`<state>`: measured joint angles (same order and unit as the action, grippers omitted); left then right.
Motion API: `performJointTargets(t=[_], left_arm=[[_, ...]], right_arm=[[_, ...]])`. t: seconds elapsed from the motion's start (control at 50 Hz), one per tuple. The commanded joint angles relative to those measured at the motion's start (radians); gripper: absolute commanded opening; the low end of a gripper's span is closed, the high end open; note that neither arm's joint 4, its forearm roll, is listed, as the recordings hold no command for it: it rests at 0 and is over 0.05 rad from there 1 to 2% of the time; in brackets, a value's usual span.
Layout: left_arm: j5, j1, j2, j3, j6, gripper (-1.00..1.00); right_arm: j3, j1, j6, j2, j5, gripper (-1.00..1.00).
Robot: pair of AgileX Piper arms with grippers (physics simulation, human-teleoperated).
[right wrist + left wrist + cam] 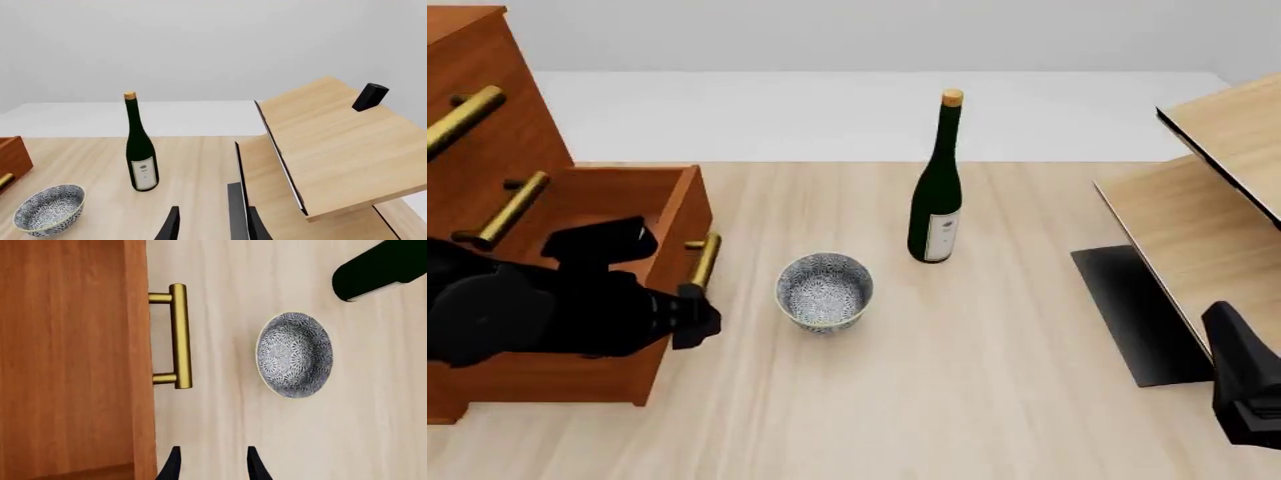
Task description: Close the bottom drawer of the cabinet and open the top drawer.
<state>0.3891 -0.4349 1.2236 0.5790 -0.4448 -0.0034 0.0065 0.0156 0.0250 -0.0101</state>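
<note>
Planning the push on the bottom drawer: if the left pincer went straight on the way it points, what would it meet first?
Probably the tabletop just in front of the bottom drawer; the left pincer looks open and pointed down, though depth is unclear.

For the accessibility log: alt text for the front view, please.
The bottom drawer of the cabinet stands open, the left gripper by its handle. A patterned bowl and a bottle stand on the table.

Light wood table (988, 400) holds 4 things: the reddish cabinet (481, 130) at far left, a patterned bowl (823, 290) near the middle, a dark wine bottle (936, 190) just behind it, and a pale shelf unit (1214, 190) on the right.
</note>
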Motion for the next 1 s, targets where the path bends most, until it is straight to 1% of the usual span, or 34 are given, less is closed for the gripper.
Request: performJointTargets(t=[0.02,0.04,0.08,0.12,0.14,0.16,0.18,0.2,0.28,0.34,0.36,0.38,0.42,0.44,0.48,0.5,0.54,0.56,0.64,0.7,0.78,0.82,0.86,0.88,0.92,0.96,1.0], left_arm=[[-0.006,0.077,0.032,-0.02,0.064,1.0],[-0.005,0.099,0.041,-0.021,0.082,1.0],[-0.007,0.105,0.041,-0.023,0.086,1.0],[-0.002,0.138,0.053,-0.02,0.123,1.0],[-0.006,0.126,0.045,-0.024,0.105,1.0],[-0.006,0.13,0.046,-0.024,0.108,1.0],[-0.004,0.16,0.057,-0.024,0.141,1.0],[-0.01,0.152,0.05,-0.028,0.127,1.0],[-0.012,0.192,0.056,-0.037,0.16,1.0],[-0.004,0.24,0.063,-0.033,0.214,1.0],[-0.004,0.23,0.057,-0.032,0.204,1.0],[-0.001,0.248,0.057,-0.032,0.223,1.0],[0.001,0.304,0.068,-0.036,0.286,1.0],[-0.003,0.284,0.058,-0.038,0.26,1.0],[-0.002,0.339,0.06,-0.043,0.312,1.0],[-0.005,0.312,0.058,-0.042,0.288,1.0],[0.0,0.344,0.055,-0.041,0.325,1.0],[0.0,0.33,0.054,-0.04,0.313,1.0],[-0.002,0.348,0.055,-0.043,0.332,1.0],[-0.013,0.391,0.061,-0.051,0.367,1.0],[-0.02,0.407,0.067,-0.057,0.388,1.0],[-0.029,0.445,0.067,-0.067,0.426,1.0],[-0.033,0.451,0.071,-0.071,0.43,1.0],[-0.037,0.47,0.067,-0.075,0.453,1.0],[-0.04,0.469,0.072,-0.077,0.451,1.0],[-0.042,0.483,0.07,-0.079,0.47,1.0],[-0.043,0.489,0.072,-0.079,0.471,1.0]], right_arm=[[0.0,0.002,0.001,0.004,-0.004,1.0],[0.0,0.002,0.0,0.005,-0.004,1.0],[0.0,0.003,0.001,0.005,-0.005,1.0],[0.0,0.003,0.001,0.006,-0.005,1.0],[0.0,0.003,0.002,0.006,-0.005,1.0],[0.0,0.003,0.002,0.006,-0.005,1.0],[0.0,0.004,0.002,0.005,-0.004,1.0],[0.0,0.004,0.002,0.005,-0.004,1.0],[0.0,0.005,0.002,0.004,-0.004,1.0],[0.0,0.005,0.002,0.005,-0.005,1.0],[0.0,0.005,0.002,0.006,-0.005,1.0],[0.0,0.006,0.002,0.005,-0.005,1.0],[0.0,0.006,0.002,0.004,-0.004,1.0],[0.0,0.007,0.002,0.003,-0.003,1.0],[0.0,0.007,0.002,0.002,-0.002,1.0],[0.0,0.007,0.002,0.002,-0.001,1.0],[0.0,0.008,0.002,0.001,0.0,1.0],[0.0,0.008,0.002,0.0,0.001,1.0],[0.0,0.007,0.003,-0.002,0.002,1.0],[0.0,0.007,0.004,-0.002,0.003,1.0],[0.0,0.007,0.005,-0.001,0.002,1.0],[0.0,0.007,0.006,0.0,0.002,1.0],[0.0,0.007,0.006,0.0,0.002,1.0],[0.0,0.008,0.006,-0.001,0.003,1.0],[0.0,0.009,0.006,-0.002,0.004,1.0],[0.0,0.009,0.006,-0.003,0.005,1.0],[0.0,0.009,0.006,-0.003,0.005,1.0]])
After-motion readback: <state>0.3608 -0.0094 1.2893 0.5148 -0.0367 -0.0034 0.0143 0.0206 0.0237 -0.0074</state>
